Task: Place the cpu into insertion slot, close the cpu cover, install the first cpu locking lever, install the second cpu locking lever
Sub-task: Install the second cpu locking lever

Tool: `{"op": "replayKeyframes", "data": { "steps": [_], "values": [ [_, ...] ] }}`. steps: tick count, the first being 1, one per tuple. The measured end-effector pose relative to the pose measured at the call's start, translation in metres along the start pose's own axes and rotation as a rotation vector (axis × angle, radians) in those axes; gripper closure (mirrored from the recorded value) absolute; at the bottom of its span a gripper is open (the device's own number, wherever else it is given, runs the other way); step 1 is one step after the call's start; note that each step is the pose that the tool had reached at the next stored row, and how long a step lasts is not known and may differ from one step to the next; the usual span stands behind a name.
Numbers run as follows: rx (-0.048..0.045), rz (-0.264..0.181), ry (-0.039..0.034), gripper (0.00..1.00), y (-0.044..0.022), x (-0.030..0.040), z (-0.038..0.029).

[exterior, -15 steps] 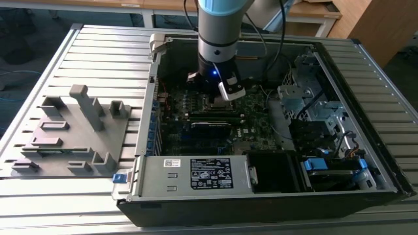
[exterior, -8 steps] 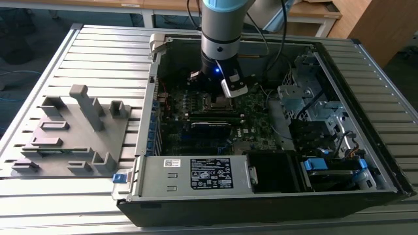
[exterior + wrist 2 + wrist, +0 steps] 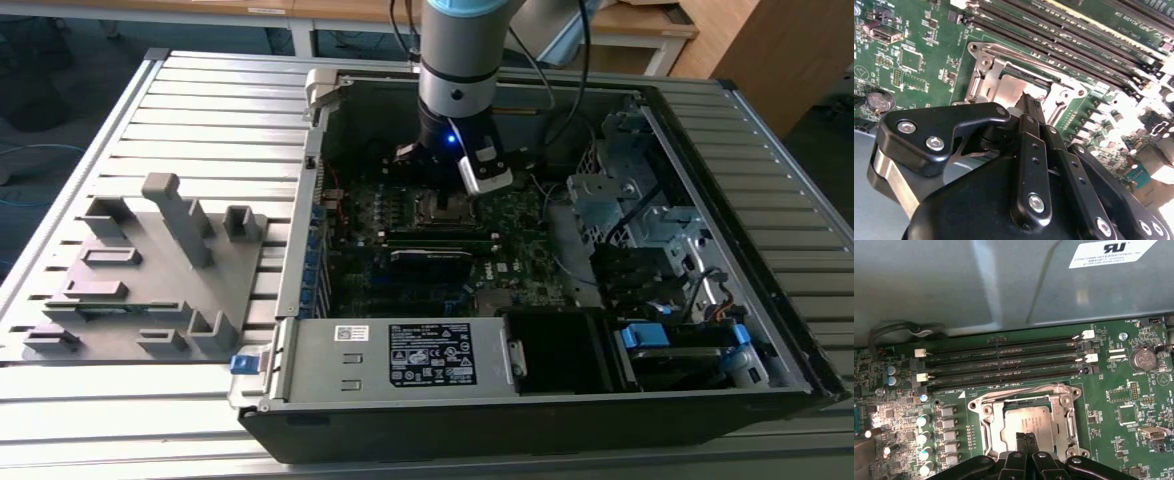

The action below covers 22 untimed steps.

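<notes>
Exterior view: my arm reaches down into the open computer case (image 3: 787,330), above the green motherboard (image 3: 400,240).
First wrist view: I see the cpu (image 3: 1026,419), a dull grey metal square, seated in the insertion slot (image 3: 985,424) with the silver cpu cover (image 3: 1059,401) framing it, just beside the long black memory slots (image 3: 1004,362). The gripper (image 3: 1026,436) has its fingertips pressed together, holding nothing, over the chip's edge. Second wrist view: the black fingers (image 3: 1030,112) meet at the socket; I cannot tell whether they touch the chip.

Arm vertical, wrist down, tool (image 3: 1026,436) fingers (image 3: 1028,107) pressed together, nothing btwn.
</notes>
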<state>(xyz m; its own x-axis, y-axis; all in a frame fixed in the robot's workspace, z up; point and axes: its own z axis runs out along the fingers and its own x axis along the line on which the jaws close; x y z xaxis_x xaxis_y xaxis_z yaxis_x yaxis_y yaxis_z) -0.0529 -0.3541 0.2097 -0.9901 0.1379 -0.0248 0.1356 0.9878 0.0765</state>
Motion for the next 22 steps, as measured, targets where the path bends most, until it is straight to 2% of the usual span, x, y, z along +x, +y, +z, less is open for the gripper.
{"op": "replayKeyframes", "data": {
  "steps": [6,22],
  "values": [
    [0.003,0.0,-0.0005,0.9,0.005,-0.0043,0.0008],
    [0.0035,0.0,-0.0005,0.9,0.0053,-0.0052,-0.0006]
  ]
}}
